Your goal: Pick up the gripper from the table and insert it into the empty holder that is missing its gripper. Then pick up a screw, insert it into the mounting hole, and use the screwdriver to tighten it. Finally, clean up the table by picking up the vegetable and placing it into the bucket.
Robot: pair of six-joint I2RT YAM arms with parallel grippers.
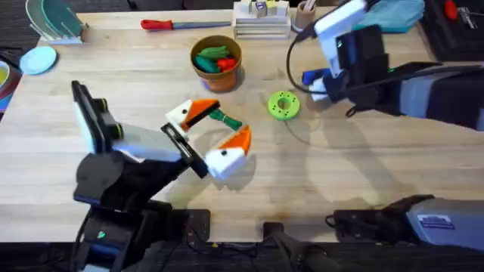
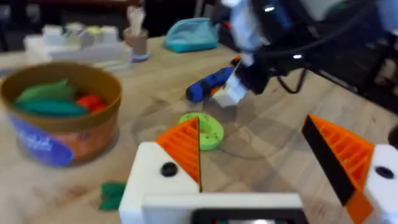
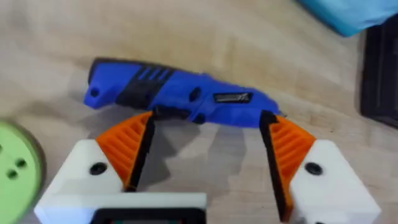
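The blue screwdriver (image 3: 177, 99) lies flat on the bench (image 1: 363, 174), just beyond the right gripper (image 3: 208, 152), whose jaws stand released, spread to either side of its body without touching it. The left gripper (image 1: 215, 132) hovers with jaws released beside the dark green vegetable (image 1: 225, 118). The terracotta bucket (image 1: 217, 72) stands behind, beside the lime-green disc (image 1: 283, 105).

Pale wooden table (image 1: 363, 159) with visible plank seams, evenly lit, casting soft shadows; dark floor (image 1: 15, 30) beyond its far-left edge.
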